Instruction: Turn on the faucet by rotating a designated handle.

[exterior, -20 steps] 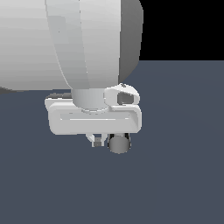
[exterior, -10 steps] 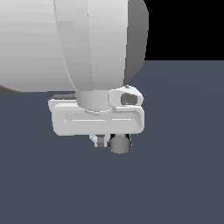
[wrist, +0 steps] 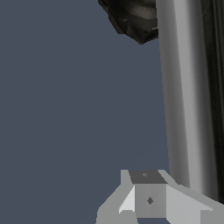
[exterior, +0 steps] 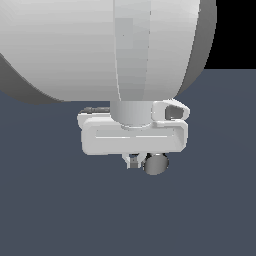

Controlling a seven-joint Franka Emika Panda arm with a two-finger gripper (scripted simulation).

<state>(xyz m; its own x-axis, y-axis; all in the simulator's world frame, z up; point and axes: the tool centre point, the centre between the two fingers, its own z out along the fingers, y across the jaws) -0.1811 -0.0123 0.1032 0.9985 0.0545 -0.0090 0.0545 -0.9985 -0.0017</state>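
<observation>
The exterior view is mostly filled by the white arm (exterior: 100,50), whose bulky links hang over the scene and hide much of what lies beneath. Below them sits the broad white body of the pincer (exterior: 134,161), seen from its back, with only the short stubs of its fingers poking out under it. Just beside those stubs, on the exterior view's right, shows the flat round end of the handle (exterior: 156,163), a small grey disc tucked right up under the pincer body.

In the wrist view the handle (wrist: 186,100) is a long shiny silver-grey bar running straight past both grey fingers (wrist: 148,197) of the pincer, which are shut together. The bar lies close against the pincer's outer side; whether they actually touch I cannot tell. Both fingers are visible, closed together with nothing gripped between them. Beyond the fingers, at the far end of the bar, part of the faucet (wrist: 133,17) shows as a dark ribbed round base. Everything rests over the plain slate-blue desk (wrist: 65,109).
</observation>
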